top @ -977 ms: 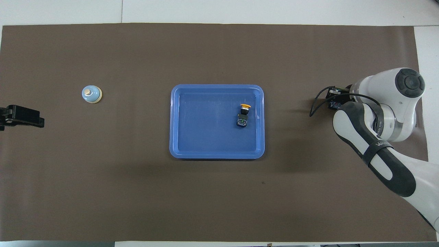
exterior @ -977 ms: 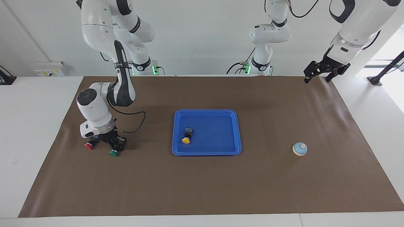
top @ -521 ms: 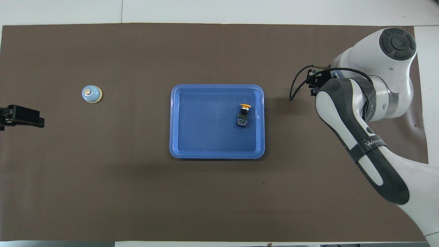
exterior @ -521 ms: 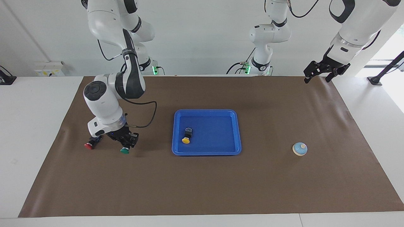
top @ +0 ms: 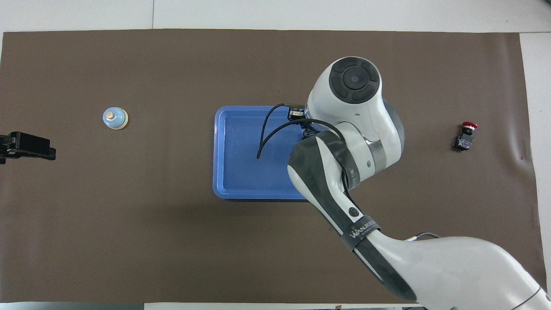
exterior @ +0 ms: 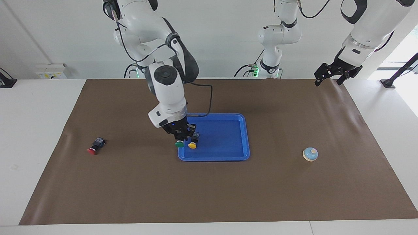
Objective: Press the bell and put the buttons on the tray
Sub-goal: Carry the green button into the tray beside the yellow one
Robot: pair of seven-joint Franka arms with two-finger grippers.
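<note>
Carried away from the red-capped black push-button switch (exterior: 95, 147), the green-capped black push-button switch (exterior: 180, 142) now hangs clamped in the right gripper (exterior: 180, 137) over the edge of the shallow bright-blue plastic tray (exterior: 228, 153) that lies near the middle of the desk, where a second ago it sat on the brown paper-covered desk (exterior: 209, 195) just beside the red one. As I judge it, the main risk is the landing spot: the green button hangs right at the rim and close to the yellow-capped black push-button switch (exterior: 193, 141) already lying in the tray, so a release here could catch the rim and tip the button out, or knock the yellow one aside. The red button lies on the paper toward the right arm's end, well apart from the tray. The small light-blue dome bell with a tan knob (exterior: 310, 154) stands toward the left arm's end, untouched as far as can be seen. The left gripper (exterior: 330, 75) waits with its fingers apart above the middle of the desk's edge at its own end. From overhead the right arm's bulk hides the green and yellow buttons, the gripper and part of the tray, so how high the button hangs above the tray floor is hard to judge.
</note>
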